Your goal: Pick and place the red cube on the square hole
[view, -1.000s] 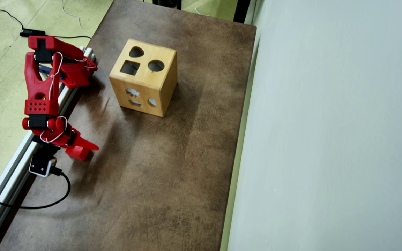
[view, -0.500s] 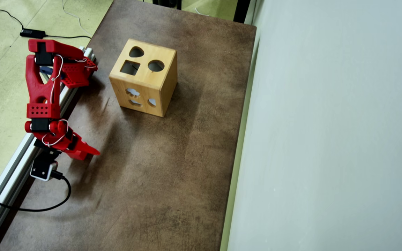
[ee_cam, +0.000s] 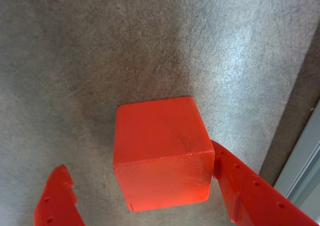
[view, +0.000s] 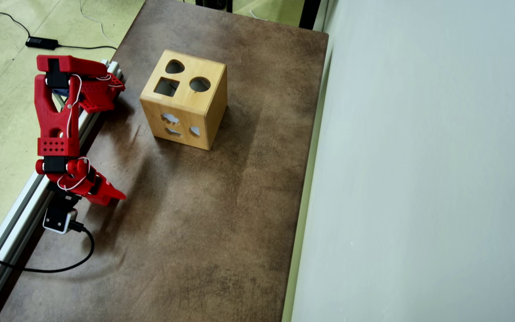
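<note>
Between the claw's (ee_cam: 145, 196) two red fingers in the wrist view sits the red cube (ee_cam: 161, 153). The right finger (ee_cam: 250, 191) presses against the cube's right lower edge, while the left finger (ee_cam: 57, 198) stands apart from it with bare mat showing between, so the jaws are spread and only one side touches. The cube rests on the brown mat (ee_cam: 150, 41), one corner edge turned toward the camera, its paint a little scuffed on the top face. No writing or label can be read on the cube or the fingers; the fingers carry only rows of small round holes.

From above, the claw (view: 112, 195) points toward the mat's middle from the left edge, and the cube itself is hidden under the red arm (view: 57, 120). A small white camera block (view: 58, 219) hangs at the wrist with a black cable (view: 38, 268) looping off it. The arm's base sits by a metal rail (view: 11, 223) that runs along the mat's left side.

Further up the mat stands the wooden box (view: 183, 103), well apart from the claw. Its top face has three cut-outs: the square hole (view: 166, 86) at left, a round one to its right, and a rounded, pointed one above. More shaped cut-outs show on its front side. No brand mark is legible on the box
</note>
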